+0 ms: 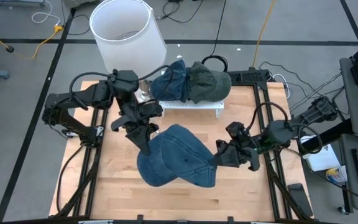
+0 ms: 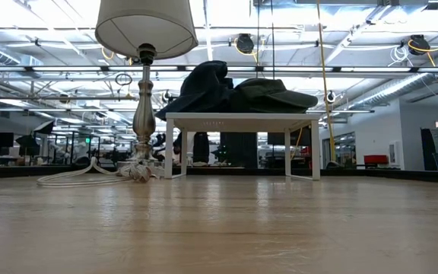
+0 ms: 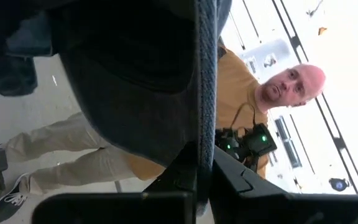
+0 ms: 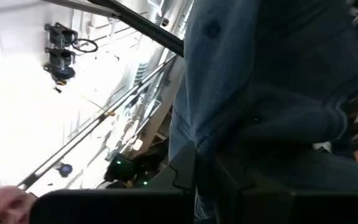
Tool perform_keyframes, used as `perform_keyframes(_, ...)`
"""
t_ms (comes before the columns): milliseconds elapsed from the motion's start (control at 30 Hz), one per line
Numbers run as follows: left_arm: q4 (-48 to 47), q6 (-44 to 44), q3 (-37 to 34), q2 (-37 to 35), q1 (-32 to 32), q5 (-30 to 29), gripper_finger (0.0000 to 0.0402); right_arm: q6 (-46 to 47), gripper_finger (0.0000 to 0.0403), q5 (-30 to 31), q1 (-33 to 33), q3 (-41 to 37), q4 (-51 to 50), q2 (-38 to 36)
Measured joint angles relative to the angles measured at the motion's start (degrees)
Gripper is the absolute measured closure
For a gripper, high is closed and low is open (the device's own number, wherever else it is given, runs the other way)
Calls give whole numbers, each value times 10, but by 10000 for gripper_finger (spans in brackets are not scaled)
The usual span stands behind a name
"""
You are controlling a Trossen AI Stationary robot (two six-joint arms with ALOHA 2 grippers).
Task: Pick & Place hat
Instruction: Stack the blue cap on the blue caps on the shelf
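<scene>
The blue denim cap (image 1: 176,158) is held above the light wooden surface (image 1: 104,180), near its centre, by both arms at once. The low view shows bare wood in the foreground and no cap resting on it, so the cap is judged to be lifted clear of the surface. The left gripper (image 1: 143,138) grips the cap at the edge nearer the rack, and its wrist view shows its fingers (image 3: 185,177) clenched on a fold of denim (image 3: 207,93). The right gripper (image 1: 219,157) grips the opposite edge, and its wrist view likewise shows its fingers (image 4: 185,168) clenched on the denim (image 4: 260,74). The long axis of the cap runs roughly from one gripper to the other, slanting across the surface, so that the cloth is spread between the two grasps. The small white rack (image 1: 194,106) stands at the far edge of the surface, just beyond the left gripper, so the left arm is the nearer to it. The rack already carries two hats: a second blue denim hat (image 1: 169,81) and, touching it, a dark olive cap (image 1: 210,81). The free space on the rack cannot be judged from these views. A lamp with a white drum shade (image 1: 126,28) stands just beside the rack and is judged a collision risk for any move toward it. A person (image 3: 288,90) stands in the room beyond the surface.
</scene>
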Motion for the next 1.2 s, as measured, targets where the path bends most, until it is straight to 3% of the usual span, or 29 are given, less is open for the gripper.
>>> perform_keyframes(133,0,6,0,0,0,-18,340,-7,394,-6,4,0,45,-7)
perform_keyframes(333,-44,87,0,0,-17,-105,279,-65,401,-29,1,0,84,-46)
perform_keyframes(467,-114,158,0,0,-30,-252,257,-88,402,-45,-9,0,78,-72)
perform_keyframes(633,-157,222,0,0,-70,-439,258,-147,402,-40,-9,0,59,-111)
perform_keyframes(867,-147,297,0,0,-155,-687,274,-213,402,67,-11,0,-59,-151)
perform_keyframes(967,-149,323,-1,-4,-190,-784,272,-211,402,75,-32,0,-73,-149)
perform_keyframes(1067,-147,344,0,-11,-214,-836,262,-211,403,59,-69,0,-72,-143)
perform_keyframes(1200,-143,359,-16,-21,-231,-851,242,-196,403,19,-139,0,-68,-129)
